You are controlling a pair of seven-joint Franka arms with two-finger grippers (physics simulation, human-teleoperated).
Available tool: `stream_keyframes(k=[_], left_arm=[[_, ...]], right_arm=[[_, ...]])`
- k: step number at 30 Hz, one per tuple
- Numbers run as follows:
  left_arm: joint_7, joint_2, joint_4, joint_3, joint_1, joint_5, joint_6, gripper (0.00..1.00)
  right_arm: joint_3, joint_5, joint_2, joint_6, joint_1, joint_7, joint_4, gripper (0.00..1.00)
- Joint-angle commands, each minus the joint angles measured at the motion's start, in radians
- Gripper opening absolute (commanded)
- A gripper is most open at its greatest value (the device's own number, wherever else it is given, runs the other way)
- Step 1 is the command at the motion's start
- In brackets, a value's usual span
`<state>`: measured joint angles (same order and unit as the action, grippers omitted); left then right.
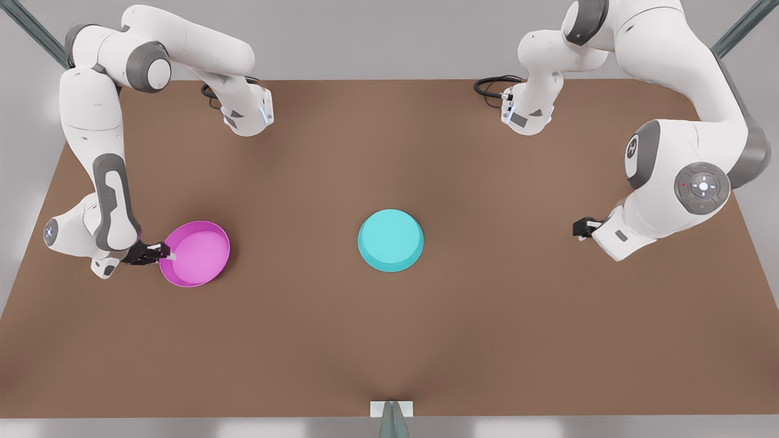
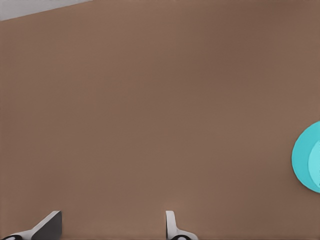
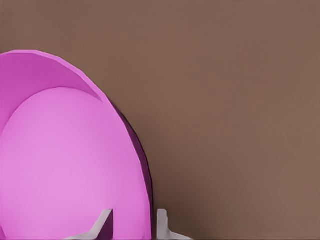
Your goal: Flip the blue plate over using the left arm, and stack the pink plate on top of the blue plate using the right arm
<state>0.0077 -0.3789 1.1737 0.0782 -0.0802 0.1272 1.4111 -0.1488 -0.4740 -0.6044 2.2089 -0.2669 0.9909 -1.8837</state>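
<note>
A: We are seeing the blue plate (image 1: 390, 239) lying upside down near the middle of the table (image 1: 389, 340), its flat underside facing up, with bare brown surface all around its rim.

B: And the pink plate (image 1: 196, 253) is sitting well apart from the blue plate, toward the front view's left, right way up with its lighter inside showing.

A: The right pincer (image 1: 163, 251) is pinching the pink plate's rim on the side facing away from the blue plate. In the right wrist view we are seeing one finger (image 3: 102, 224) inside the rim and the other outside, the wall between them.

B: The left pincer (image 1: 582, 229) is hanging well off on the blue plate's other side, toward the front view's right. Its fingers (image 2: 171, 226) are standing spread over bare table, gripping nothing.

A: In the left wrist view the blue plate's edge (image 2: 307, 156) is just peeking in at the side, far from those fingers.
</note>
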Motion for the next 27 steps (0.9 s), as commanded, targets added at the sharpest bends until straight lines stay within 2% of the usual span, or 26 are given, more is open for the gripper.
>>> stream_keyframes(k=[1,7,13,15,27], left_arm=[[0.0,0.0,0.0,0.0,0.0,0.0,0.0,1.0],[0.0,-0.003,0.0,0.0,-0.001,0.0,0.0,1.0],[0.0,-0.003,0.0,0.0,-0.001,0.002,0.014,1.0],[-0.005,-0.003,0.0,0.0,-0.001,0.003,0.016,1.0],[-0.003,-0.005,0.0,0.0,-0.001,0.005,0.014,1.0]], right_arm=[[0.0,0.0,0.0,0.0,0.0,0.0,0.0,0.39],[0.0,0.0,-0.003,0.002,0.0,0.0,0.0,0.32],[0.0,0.0,-0.011,0.009,0.0,-0.003,0.0,0.33],[0.002,0.0,-0.009,0.005,0.0,-0.006,0.002,0.22],[0.005,-0.008,-0.003,-0.021,0.002,-0.006,0.003,0.21]])
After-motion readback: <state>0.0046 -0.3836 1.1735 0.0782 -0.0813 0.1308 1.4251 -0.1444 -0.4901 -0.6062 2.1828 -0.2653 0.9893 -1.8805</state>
